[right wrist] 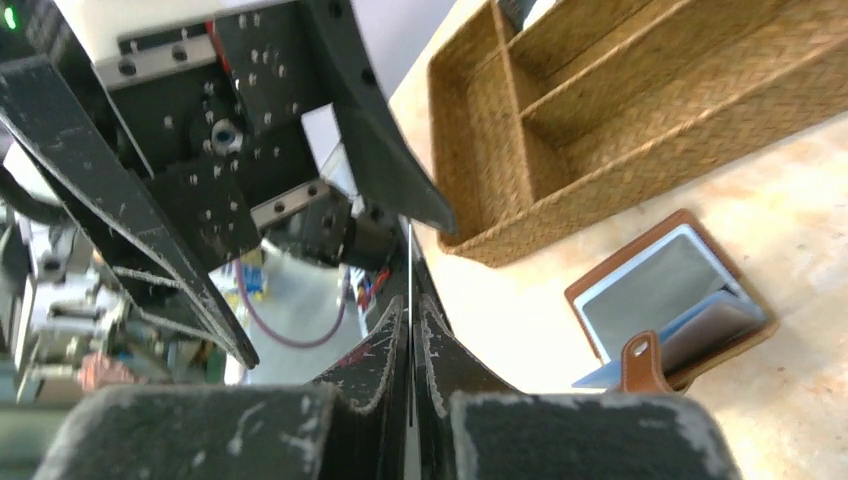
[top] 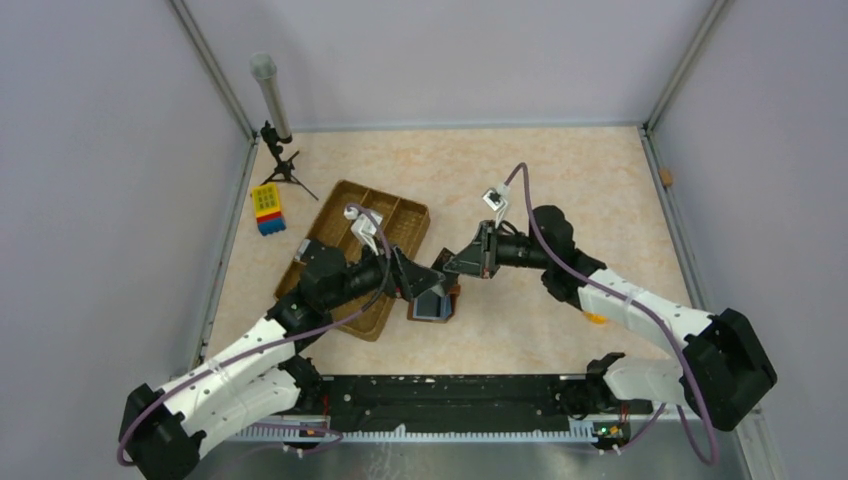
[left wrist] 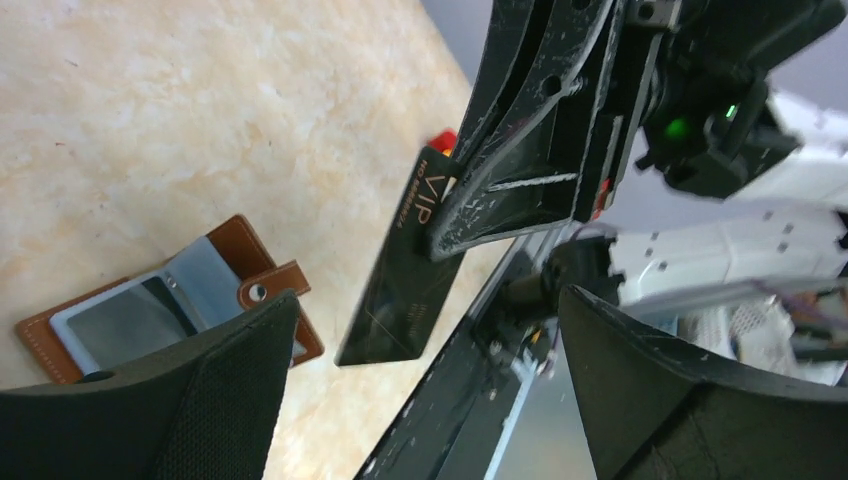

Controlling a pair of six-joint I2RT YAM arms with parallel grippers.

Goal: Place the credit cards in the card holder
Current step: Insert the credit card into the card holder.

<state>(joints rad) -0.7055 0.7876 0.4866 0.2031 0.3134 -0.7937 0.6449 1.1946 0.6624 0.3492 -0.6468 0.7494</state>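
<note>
Right jaws clamp a black VIP card [left wrist: 392, 308]; brown card holder [left wrist: 150, 312] lies open on the table [left wrist: 200, 120].

card holder [top: 436, 305]: on table [top: 560, 180] | right of tray [top: 365, 255] | card [left wrist: 400, 270] above

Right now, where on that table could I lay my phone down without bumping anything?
Bare table runs along the back wall, beyond the tray and right arm. Crowded: left pincer and right pincer meet over the card holder.
</note>
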